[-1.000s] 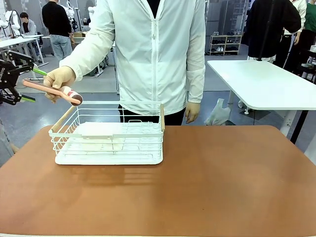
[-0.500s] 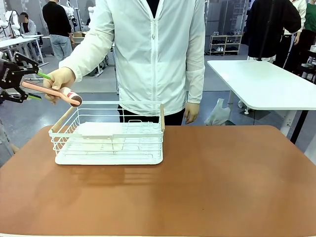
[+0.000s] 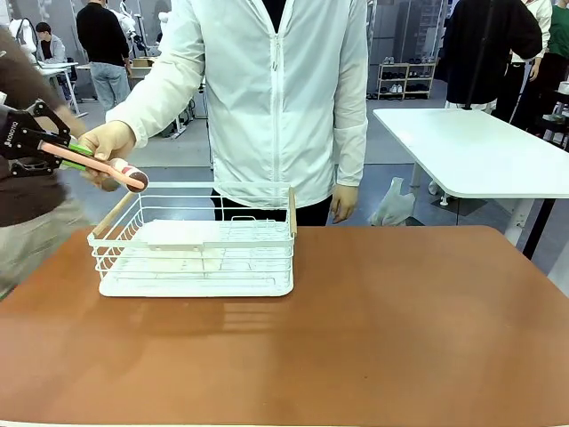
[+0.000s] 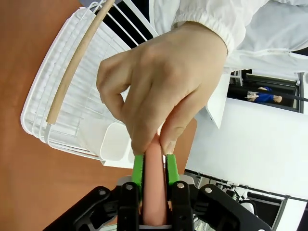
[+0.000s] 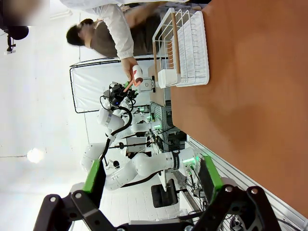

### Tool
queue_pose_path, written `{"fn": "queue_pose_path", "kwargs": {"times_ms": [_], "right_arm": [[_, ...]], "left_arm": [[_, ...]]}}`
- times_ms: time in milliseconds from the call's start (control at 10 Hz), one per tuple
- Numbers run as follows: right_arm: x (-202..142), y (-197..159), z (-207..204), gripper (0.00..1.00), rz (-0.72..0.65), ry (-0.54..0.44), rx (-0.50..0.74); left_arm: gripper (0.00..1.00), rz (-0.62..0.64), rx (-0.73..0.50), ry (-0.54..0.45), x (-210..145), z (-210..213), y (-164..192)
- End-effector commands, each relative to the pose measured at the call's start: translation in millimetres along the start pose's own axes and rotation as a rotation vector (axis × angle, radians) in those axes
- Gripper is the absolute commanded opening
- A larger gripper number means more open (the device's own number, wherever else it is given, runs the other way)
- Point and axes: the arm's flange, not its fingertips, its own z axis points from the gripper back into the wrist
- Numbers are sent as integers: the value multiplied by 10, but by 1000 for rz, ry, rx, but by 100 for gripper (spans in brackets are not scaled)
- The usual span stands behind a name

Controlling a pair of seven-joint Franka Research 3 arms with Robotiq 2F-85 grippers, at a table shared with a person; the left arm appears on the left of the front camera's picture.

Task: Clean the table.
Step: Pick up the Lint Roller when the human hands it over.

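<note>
left claw (image 3: 64, 153) clamped on the pink-handled tool (image 4: 154, 192), held in the air off the tabletop's (image 3: 400, 329) far-left corner. the handle's long axis runs from the claw toward the wire basket (image 3: 196, 240). person's hand (image 3: 108, 140) grips the handle right at the pads. right claw (image 5: 151, 178) spread wide, empty, well apart. the hand hides mid-handle; kind of tool head unclear.

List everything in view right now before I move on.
table: one, reddish-brown, foreground.
wire basket: one, white with wooden handles, on the table's left half.
roller: one, pink handle, in the air past the basket's far left corner.
white table: one, white, behind at right.
person's hand: one, gripping the roller's handle.
left gripper: one, black with green pads, shut on the roller's handle.
right gripper: one, same colours, open, holding nothing.
</note>
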Motion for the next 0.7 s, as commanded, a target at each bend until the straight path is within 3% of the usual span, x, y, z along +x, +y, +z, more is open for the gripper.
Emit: {"fn": "queue_pose_path", "kwargs": {"times_ms": [0,100,600], "right_arm": [[-1,17,3,100,-6,-2,-7],[-1,17,3,100,-6,-2,-7],[-1,17,3,100,-6,-2,-7]], "left_arm": [[6,14,-11,-32,22,-49,-35],[0,18,-11,-34,20,-50,-37],[0,2,1,-4,5,-3,5]]}}
